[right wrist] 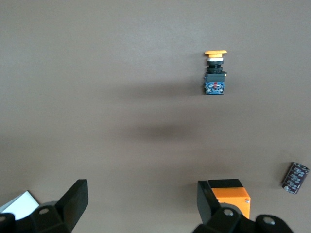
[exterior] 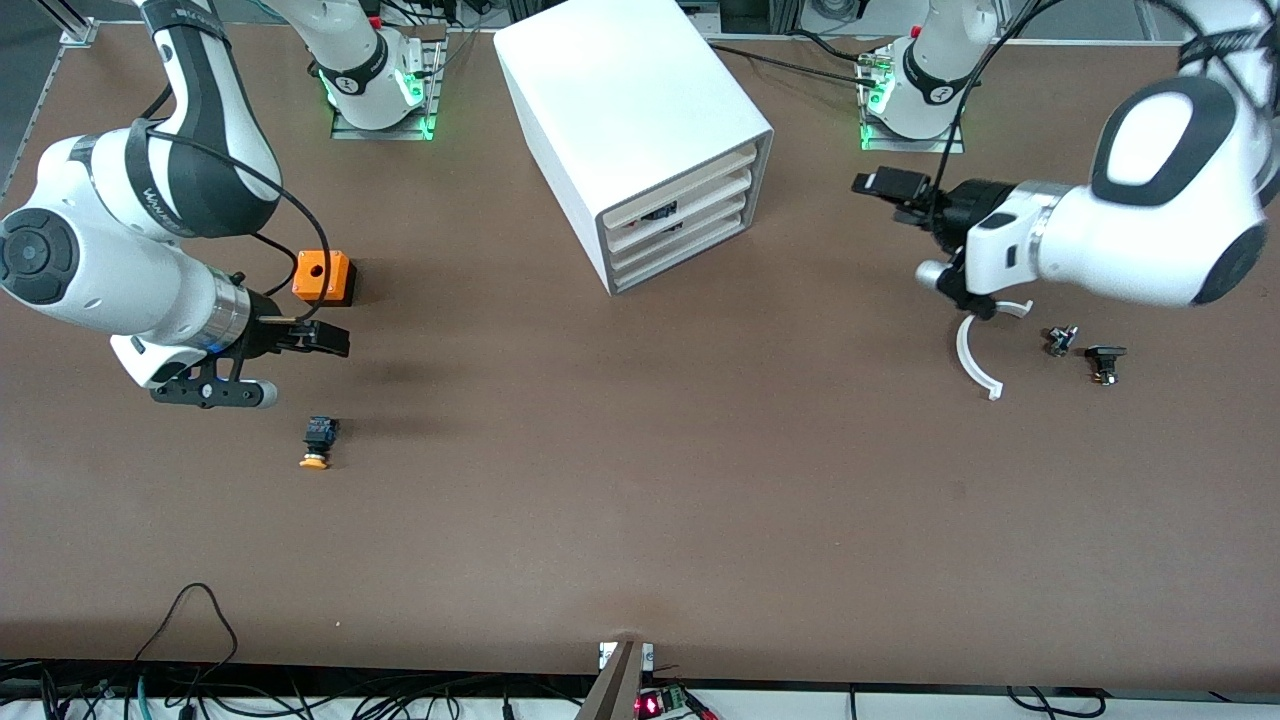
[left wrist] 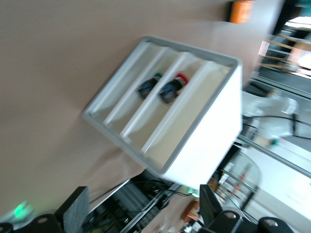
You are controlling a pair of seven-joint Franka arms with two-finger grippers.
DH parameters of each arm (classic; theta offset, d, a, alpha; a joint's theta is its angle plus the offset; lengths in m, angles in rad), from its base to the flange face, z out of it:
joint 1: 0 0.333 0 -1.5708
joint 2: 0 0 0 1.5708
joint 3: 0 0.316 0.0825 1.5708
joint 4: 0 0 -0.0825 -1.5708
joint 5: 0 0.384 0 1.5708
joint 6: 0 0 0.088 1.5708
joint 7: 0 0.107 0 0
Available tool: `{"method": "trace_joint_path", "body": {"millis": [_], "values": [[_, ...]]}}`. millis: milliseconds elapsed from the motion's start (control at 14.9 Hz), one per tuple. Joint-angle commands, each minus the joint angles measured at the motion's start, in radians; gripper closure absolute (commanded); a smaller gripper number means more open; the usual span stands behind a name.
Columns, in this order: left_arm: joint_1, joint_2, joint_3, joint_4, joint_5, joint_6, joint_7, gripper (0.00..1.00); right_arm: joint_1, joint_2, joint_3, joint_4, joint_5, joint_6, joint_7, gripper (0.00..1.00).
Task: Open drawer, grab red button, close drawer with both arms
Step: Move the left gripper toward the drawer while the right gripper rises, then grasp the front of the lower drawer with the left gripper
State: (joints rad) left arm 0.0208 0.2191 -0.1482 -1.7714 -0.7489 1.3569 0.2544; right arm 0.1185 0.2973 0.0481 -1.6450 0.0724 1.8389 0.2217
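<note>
**Visitor:** Has anything started yet?

**Onlooker:** Hardly, I'd say. The cabinet [exterior: 640, 140] sits in the middle of the table with all its drawers pushed in, so opening looks like the step in hand. Both arms hang in the air, one at each end of the table.

**Visitor:** Where's the left gripper?

**Onlooker:** The left gripper [exterior: 880, 186] hovers over bare table at its own end, pointing toward the cabinet's front but well apart from it. Its fingers [left wrist: 73, 208] are spread and hold nothing. From its wrist you look straight into the cabinet's face.

**Visitor:** And the button?

**Onlooker:** The button [left wrist: 172, 88] lies inside the drawer [left wrist: 160, 104], red cap just showing. Another dark part lies in the slot beside it. Reaching either means pulling the tray out first.

**Visitor:** The right one?

**Onlooker:** The right gripper [exterior: 325, 340] floats over the table just beside the orange cube [exterior: 323, 277], jaws apart and empty. Near it lies the yellow-capped button [exterior: 317, 441], which is not the one wanted.

**Visitor:** So what next?

**Onlooker:** My guess: one gripper must close the gap to the drawer's cream front edge, catch it, and draw it straight out. The fronts are thin and stacked close, so picking the correct one matters. Then the other arm can reach in for the red cap.
</note>
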Motion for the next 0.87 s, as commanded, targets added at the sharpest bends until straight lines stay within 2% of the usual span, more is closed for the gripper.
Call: {"method": "trace_joint_path", "body": {"millis": [0, 134, 201, 402, 603, 669, 736, 803], "values": [[0.030, -0.024, -0.005, -0.210, -0.146, 0.129, 0.278, 0.00, 0.017, -0.001, -0.002, 0.014, 0.020, 0.016, 0.051, 0.01], [0.031, -0.043, -0.007, -0.372, -0.284, 0.209, 0.473, 0.00, 0.026, 0.009, -0.004, 0.033, 0.062, 0.014, 0.096, 0.01], [0.030, -0.043, -0.008, -0.425, -0.337, 0.218, 0.530, 0.00, 0.039, 0.011, -0.004, 0.033, 0.067, 0.016, 0.123, 0.01], [0.025, -0.046, -0.030, -0.485, -0.371, 0.270, 0.607, 0.01, 0.092, 0.020, -0.004, 0.042, 0.064, 0.022, 0.217, 0.01], [0.022, -0.046, -0.095, -0.595, -0.562, 0.370, 0.762, 0.02, 0.128, 0.055, -0.004, 0.115, 0.066, 0.020, 0.293, 0.01], [0.022, -0.052, -0.131, -0.627, -0.587, 0.413, 0.790, 0.06, 0.150, 0.066, -0.004, 0.135, 0.063, 0.014, 0.329, 0.01], [0.027, -0.050, -0.169, -0.638, -0.587, 0.441, 0.831, 0.17, 0.168, 0.074, -0.004, 0.151, 0.060, 0.016, 0.367, 0.01], [0.025, -0.041, -0.183, -0.642, -0.587, 0.476, 0.874, 0.22, 0.182, 0.080, -0.004, 0.155, 0.058, 0.022, 0.401, 0.01]]}}
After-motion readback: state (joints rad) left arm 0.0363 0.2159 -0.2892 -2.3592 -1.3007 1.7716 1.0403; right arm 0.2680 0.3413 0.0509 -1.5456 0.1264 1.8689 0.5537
